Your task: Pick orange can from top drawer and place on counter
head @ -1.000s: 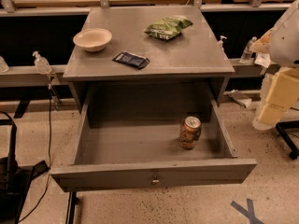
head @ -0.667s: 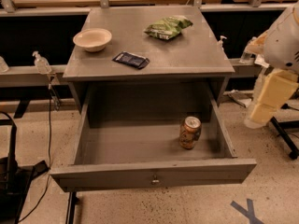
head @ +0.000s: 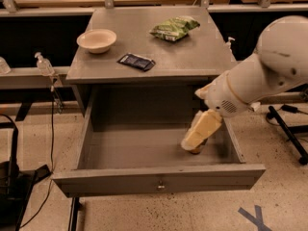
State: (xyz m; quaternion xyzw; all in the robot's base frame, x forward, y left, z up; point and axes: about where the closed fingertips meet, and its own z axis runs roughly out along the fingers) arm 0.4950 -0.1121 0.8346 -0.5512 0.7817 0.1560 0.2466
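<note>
— Where's your gripper?
— I've got the cream, blocky gripper (head: 192, 139) angled down inside the open grey top drawer (head: 120, 176), at its right end, directly over the orange can (head: 195, 151). Only a dark sliver of the can's base shows beneath it.
— Closed on it?
— I can't tell.
— And the counter?
— The counter (head: 192, 57) is matte, scuffed grey and carries a round pale bowl (head: 96, 40), a crinkled green bag (head: 174, 28) and a flat dark packet (head: 136, 61).

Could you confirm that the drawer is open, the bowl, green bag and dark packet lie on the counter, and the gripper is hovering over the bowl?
Not quite: the camera view shows the gripper down inside the drawer, at the can, not over the bowl. The rest is right.
</note>
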